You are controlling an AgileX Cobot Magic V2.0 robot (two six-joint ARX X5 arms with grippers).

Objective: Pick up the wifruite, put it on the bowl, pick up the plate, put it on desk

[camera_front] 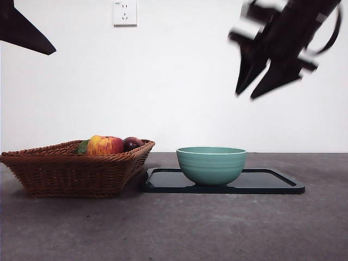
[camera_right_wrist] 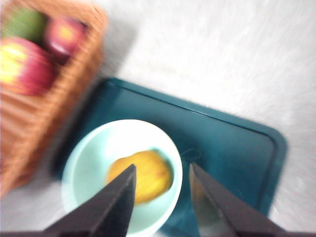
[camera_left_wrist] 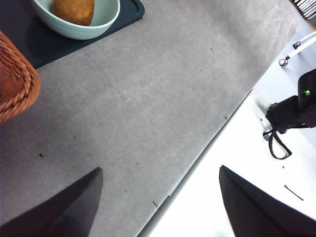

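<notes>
The orange-brown wifruite [camera_right_wrist: 140, 175] [camera_left_wrist: 74, 10] lies inside the mint-green bowl [camera_front: 211, 163] [camera_right_wrist: 94, 148]; the bowl's wall hides it in the front view. The bowl stands on the plate [camera_front: 272, 182] [camera_right_wrist: 232, 148], a flat dark teal rectangle lying on the grey desk [camera_front: 174, 228]. High above the plate's right half hangs my right gripper [camera_front: 245, 95] [camera_right_wrist: 162, 167], blurred, open and empty. My left gripper [camera_left_wrist: 160, 169] is open over the desk's edge, away from the bowl, and shows as a black tip [camera_front: 46, 48] at the top left.
A wicker basket [camera_front: 70, 168] stands just left of the plate and holds a red-and-yellow apple [camera_front: 104, 145], a dark plum [camera_front: 132, 143] and a green fruit [camera_front: 82, 147]. A white wall with a socket [camera_front: 124, 13] rises behind the desk.
</notes>
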